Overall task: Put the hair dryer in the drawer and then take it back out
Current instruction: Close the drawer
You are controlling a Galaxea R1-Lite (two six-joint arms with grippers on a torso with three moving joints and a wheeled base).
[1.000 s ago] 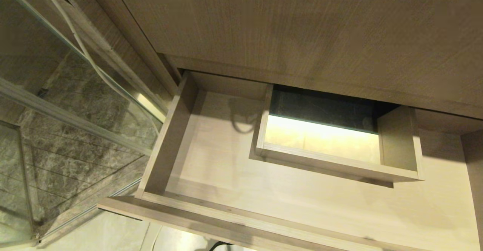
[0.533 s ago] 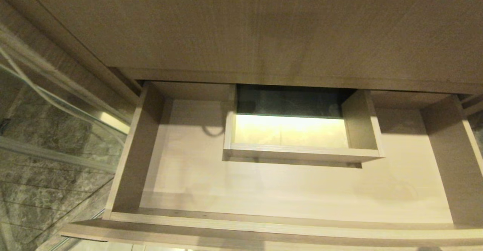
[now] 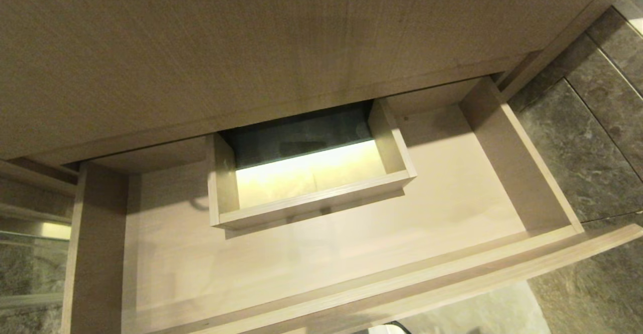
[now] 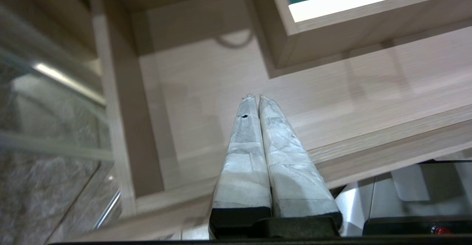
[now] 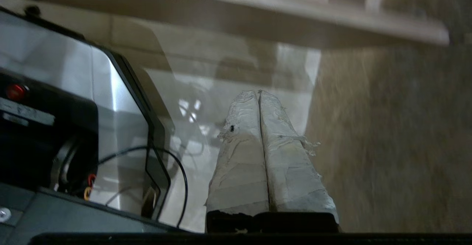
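The drawer (image 3: 452, 203) stands pulled out below the vanity front, wide and shallow, in tan wood grain, with a boxed rectangular cutout (image 3: 306, 173) in its floor; nothing lies in it. The hair dryer is out of view. My left gripper (image 4: 257, 97) is shut and empty, hovering over the drawer's front rail (image 4: 387, 145) near its left end. My right gripper (image 5: 258, 93) is shut and empty, low in front of the drawer front (image 5: 280, 20), above the pale floor. Neither arm shows in the head view.
Dark stone tiles (image 3: 598, 138) lie to the right of the drawer and a glass panel (image 3: 30, 238) to its left. My own base (image 5: 55, 127) with a black cable (image 5: 182, 186) sits beside the right gripper. The vanity front (image 3: 251, 47) overhangs the drawer's back.
The whole head view has swung: the drawer has slid leftward and tilted in the picture, the glass panel has almost left it and stone tiles have come in at the right. The camera moved, not the drawer.
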